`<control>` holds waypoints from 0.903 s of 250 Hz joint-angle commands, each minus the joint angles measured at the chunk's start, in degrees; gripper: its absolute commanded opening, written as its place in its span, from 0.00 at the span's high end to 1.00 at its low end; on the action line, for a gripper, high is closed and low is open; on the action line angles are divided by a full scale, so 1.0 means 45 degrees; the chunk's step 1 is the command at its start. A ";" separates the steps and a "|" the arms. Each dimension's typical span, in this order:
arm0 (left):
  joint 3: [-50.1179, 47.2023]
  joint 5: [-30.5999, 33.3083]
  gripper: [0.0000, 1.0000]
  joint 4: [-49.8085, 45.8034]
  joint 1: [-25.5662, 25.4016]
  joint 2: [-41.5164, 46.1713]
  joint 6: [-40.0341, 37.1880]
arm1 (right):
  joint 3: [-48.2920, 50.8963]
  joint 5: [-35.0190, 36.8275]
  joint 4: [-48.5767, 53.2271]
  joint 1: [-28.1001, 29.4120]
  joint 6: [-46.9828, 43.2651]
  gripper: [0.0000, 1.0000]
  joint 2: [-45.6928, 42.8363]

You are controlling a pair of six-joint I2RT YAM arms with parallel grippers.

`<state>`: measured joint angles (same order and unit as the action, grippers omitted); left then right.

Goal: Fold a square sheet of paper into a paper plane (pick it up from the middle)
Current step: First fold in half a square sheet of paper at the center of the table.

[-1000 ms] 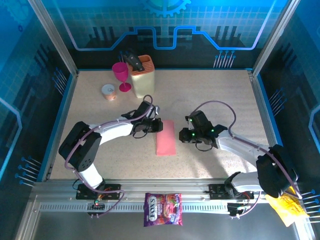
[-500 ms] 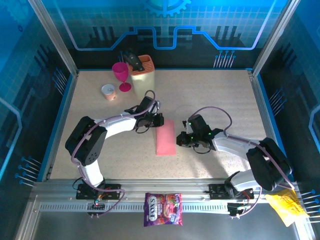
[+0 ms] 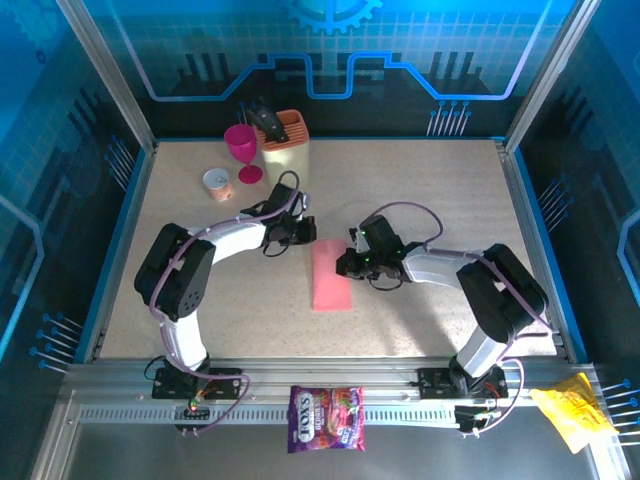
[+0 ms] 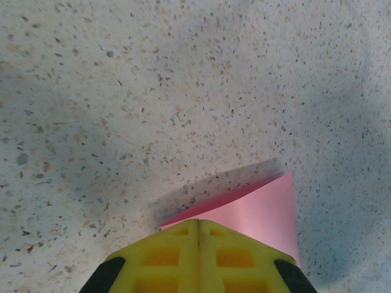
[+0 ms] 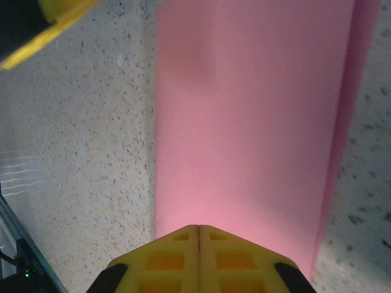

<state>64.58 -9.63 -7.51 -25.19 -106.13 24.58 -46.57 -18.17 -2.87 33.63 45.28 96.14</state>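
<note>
Two closed, empty jaw pairs: the left gripper point(image 3: 300, 232) meets the folded square sheet of paper point(image 3: 332, 278), lying flat well in front of the knife block point(image 3: 284, 150), at the corner nearest that block. The right gripper point(image 3: 345, 265) rests on the edge farther from it. Shut tips likely serve to press the crease.

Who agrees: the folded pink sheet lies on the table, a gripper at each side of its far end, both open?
Not open: the wrist views show the left gripper and right gripper shut, fingers pressed together. The rest holds for the folded pink sheet on the table.
</note>
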 commanded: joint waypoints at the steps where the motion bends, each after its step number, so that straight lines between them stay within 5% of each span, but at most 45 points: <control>1: 0.0215 -0.0618 0.99 -0.0173 -0.0048 -0.0414 -0.0383 | -0.0535 -0.0289 -0.0338 -0.0092 0.0211 1.00 0.0369; 226: 0.0631 -0.0105 1.00 -0.0461 -0.0489 -0.1847 -0.0403 | -0.2383 -0.0476 -0.0592 0.0944 0.0444 1.00 0.2460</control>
<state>67.37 -11.18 -7.73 -26.85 -113.25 23.57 -55.55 -19.81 -5.26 36.75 46.57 105.01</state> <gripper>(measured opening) 0.064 0.048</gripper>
